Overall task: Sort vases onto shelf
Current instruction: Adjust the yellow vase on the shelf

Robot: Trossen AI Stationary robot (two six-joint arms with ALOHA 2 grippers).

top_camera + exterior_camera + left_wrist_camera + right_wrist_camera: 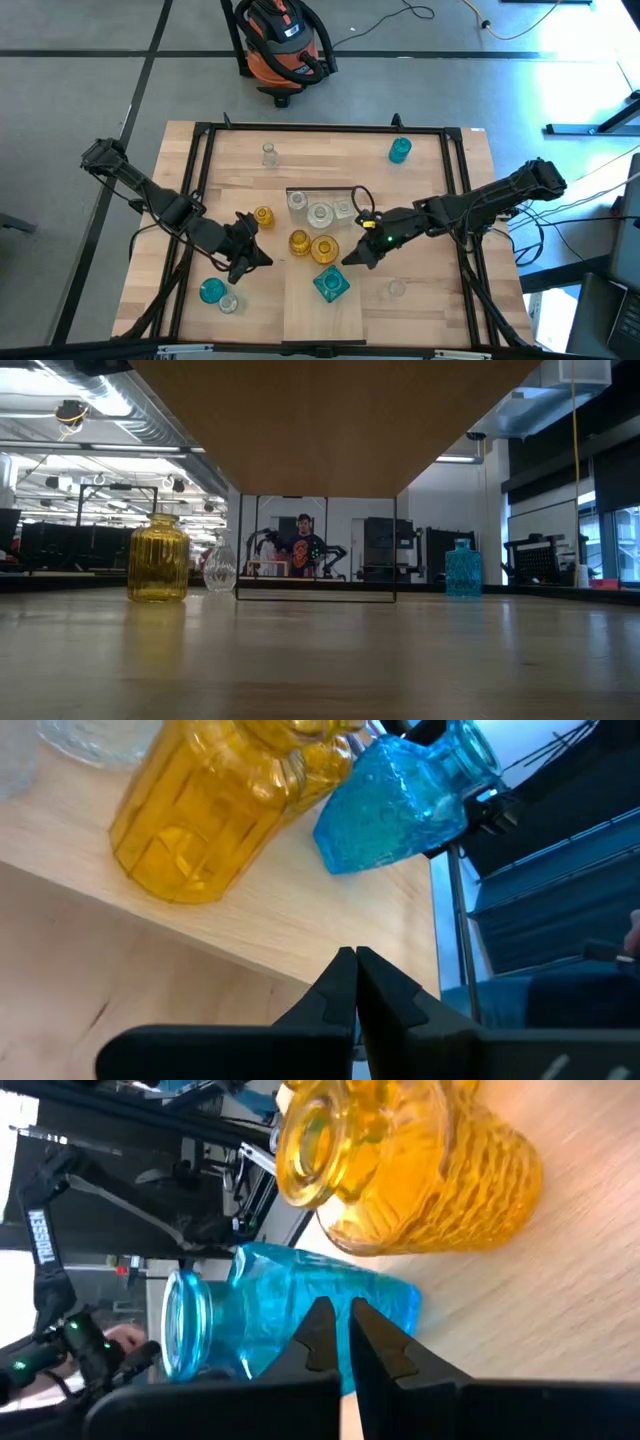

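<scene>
The shelf [345, 318] is a pale plank running from the table's middle to its near edge. On it stand three clear vases [320, 214], two amber vases [324, 250] and a square teal vase [331, 284]. Other vases stand on the tabletop: amber [263, 216], clear [269, 153], teal [400, 150], teal [211, 291], clear [229, 303] and clear [396, 290]. My left gripper [264, 259] is shut, just left of the shelf's amber vases [200, 810]. My right gripper [349, 261] is shut, over the shelf's right part, pointing at the teal vase [290, 1315].
A black frame [205, 140] runs around the tabletop. An orange and black vacuum [285, 45] stands on the floor beyond the far edge. In the low view the shelf's underside [300, 420] hangs overhead on a thin black bar frame [240, 550]; a person [303, 545] stands far behind.
</scene>
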